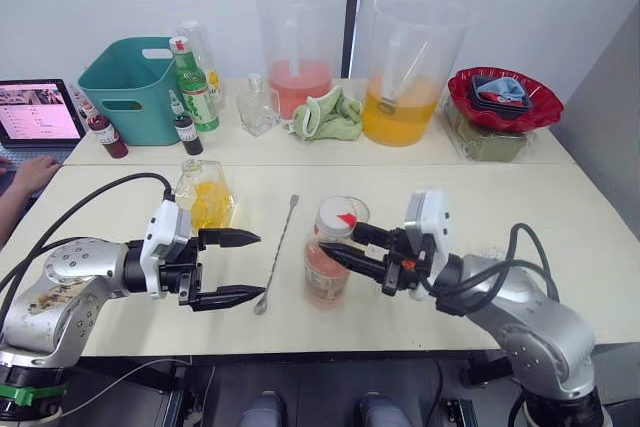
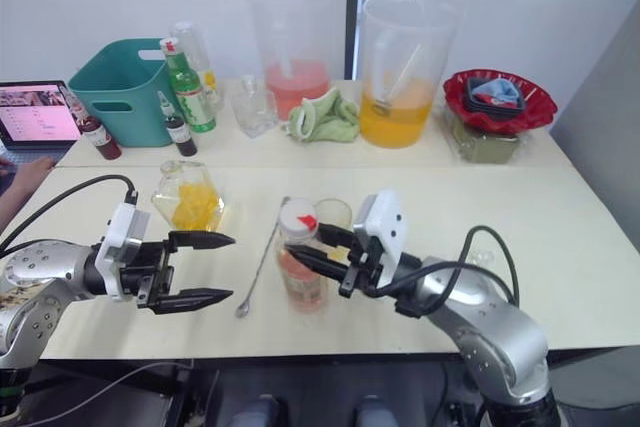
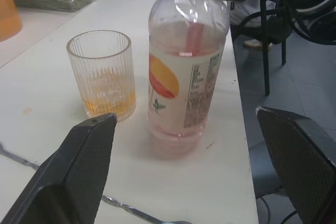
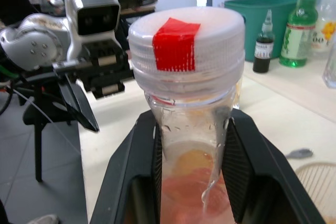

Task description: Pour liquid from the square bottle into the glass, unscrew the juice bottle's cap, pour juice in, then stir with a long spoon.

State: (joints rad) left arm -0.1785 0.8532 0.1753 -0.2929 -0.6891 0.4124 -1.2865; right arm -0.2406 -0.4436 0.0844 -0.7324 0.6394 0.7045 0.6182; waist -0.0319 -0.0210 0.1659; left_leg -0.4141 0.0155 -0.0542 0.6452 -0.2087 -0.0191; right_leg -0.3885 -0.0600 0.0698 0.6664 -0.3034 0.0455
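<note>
Juice bottle [image 1: 327, 265] stood upright near the front edge of the pale tabletop [image 1: 520, 197] in the left eye view, its white cap [image 1: 337, 213] on and marked with a red patch; the right gripper [image 1: 340, 244] had its two black fingers closed around the neck just under the cap. The glass [image 1: 356, 212] stood just behind the bottle, mostly hidden by it. The long spoon [image 1: 277, 253] lay flat between the bottle and the left gripper [image 1: 238, 267], whose fingers were spread wide and held nothing. The square bottle [image 1: 205, 197] stood just behind that gripper. Along the back sat two large pitchers [image 1: 405, 72], a green cloth [image 1: 328, 115], a teal basket [image 1: 135, 87] and a red bowl [image 1: 505, 97]; a person's hand [image 1: 30, 175] rested by a laptop [image 1: 38, 112], cut off at the edge.

Seen from the left wrist, the ribbed glass [image 3: 103, 74] held a shallow layer of yellow-orange liquid, close beside the juice bottle [image 3: 184, 77], whose top was cut off. Grey floor and a dark chair [image 3: 273, 30] lay beyond the tabletop's edge.

From the right wrist, the cap [image 4: 186, 45] sat close up, the fingers [image 4: 131, 182] flanking the bottle below it, with a person partly hidden behind the left arm.
</note>
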